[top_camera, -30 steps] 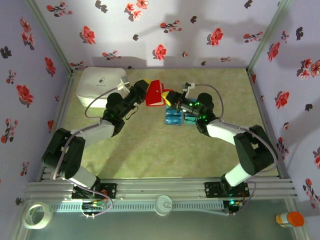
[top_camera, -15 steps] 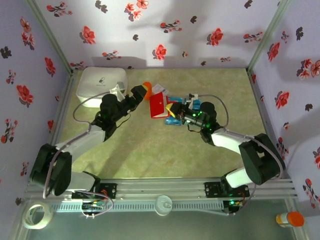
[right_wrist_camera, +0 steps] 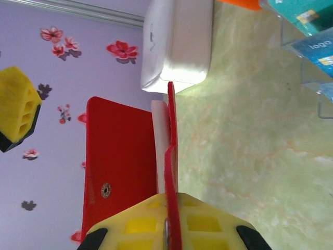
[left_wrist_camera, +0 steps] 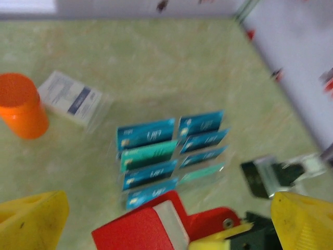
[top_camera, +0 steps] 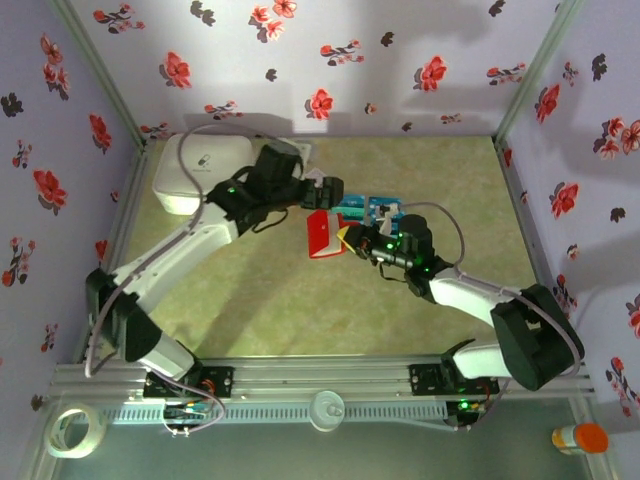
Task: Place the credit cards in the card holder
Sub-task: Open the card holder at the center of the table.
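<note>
Under both tools, counter [top_camera: 300, 300]: green mat carrying everything.
White box [top_camera: 200, 170]: well off to the left tool's left; no part in this job, I judge.
Left tool [top_camera: 325, 190]: fingers wide apart, gripping nothing; hangs short of the cards, likely poised to pick one.
Right tool [top_camera: 347, 237]: pads clamped on one edge of the card holder.
Card holder [top_camera: 322, 235]: red, held on edge just below the left tool, flaps parted, seemingly so a card can slide in.
Orange cylinder [left_wrist_camera: 21, 112]: left of the left tool, apart.
Credit cards [left_wrist_camera: 171, 151]: eight, blue and teal, in a clear rack ahead of the left tool.
</note>
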You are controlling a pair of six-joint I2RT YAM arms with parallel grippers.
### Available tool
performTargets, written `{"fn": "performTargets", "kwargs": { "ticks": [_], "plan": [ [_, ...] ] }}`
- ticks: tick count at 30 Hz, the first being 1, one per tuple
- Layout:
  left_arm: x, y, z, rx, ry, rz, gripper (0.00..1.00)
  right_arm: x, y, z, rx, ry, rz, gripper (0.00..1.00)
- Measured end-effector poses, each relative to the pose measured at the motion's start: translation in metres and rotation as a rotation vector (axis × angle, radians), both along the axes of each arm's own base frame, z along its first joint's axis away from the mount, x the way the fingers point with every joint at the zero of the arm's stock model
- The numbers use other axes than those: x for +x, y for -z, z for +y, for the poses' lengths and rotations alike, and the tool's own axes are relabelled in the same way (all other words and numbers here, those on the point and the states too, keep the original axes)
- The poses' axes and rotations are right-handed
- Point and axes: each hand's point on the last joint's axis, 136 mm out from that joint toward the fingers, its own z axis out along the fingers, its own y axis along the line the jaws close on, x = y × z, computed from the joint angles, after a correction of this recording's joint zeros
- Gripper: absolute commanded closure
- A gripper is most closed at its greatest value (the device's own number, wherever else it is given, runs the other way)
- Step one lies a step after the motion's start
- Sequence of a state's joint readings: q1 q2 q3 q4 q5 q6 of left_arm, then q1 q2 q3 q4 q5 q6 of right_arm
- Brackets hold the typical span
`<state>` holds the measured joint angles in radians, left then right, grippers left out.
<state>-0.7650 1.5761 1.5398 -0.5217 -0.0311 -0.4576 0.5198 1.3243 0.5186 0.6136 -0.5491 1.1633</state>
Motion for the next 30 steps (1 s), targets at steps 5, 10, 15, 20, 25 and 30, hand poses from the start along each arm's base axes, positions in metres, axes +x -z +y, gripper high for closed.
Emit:
{"fn": "performTargets", "kwargs": {
  "ticks": [5, 10, 15, 20, 25, 30],
  "plan": [
    [-0.009, 0.057, -0.005, 0.274, 0.038, 0.061, 0.00, -0.002, 0.011, -0.001, -0.045, 0.007, 0.013, 1.00],
    [-0.018, 0.086, 0.009, 0.423, 0.041, 0.090, 0.00, -0.003, 0.014, -0.005, -0.067, 0.019, 0.019, 1.00],
    [-0.023, 0.104, 0.027, 0.494, 0.017, 0.101, 0.00, -0.005, 0.022, -0.009, -0.093, 0.033, 0.027, 1.00],
    [-0.034, 0.126, 0.050, 0.571, -0.002, 0.122, 0.00, -0.011, 0.042, -0.017, -0.128, 0.053, 0.070, 1.00],
    [-0.047, 0.157, 0.072, 0.644, -0.004, 0.162, 0.00, -0.021, 0.063, -0.022, -0.166, 0.068, 0.100, 1.00],
    [-0.058, 0.187, 0.084, 0.684, 0.002, 0.198, 0.00, -0.035, 0.081, -0.020, -0.208, 0.072, 0.112, 1.00]
  ]
}}
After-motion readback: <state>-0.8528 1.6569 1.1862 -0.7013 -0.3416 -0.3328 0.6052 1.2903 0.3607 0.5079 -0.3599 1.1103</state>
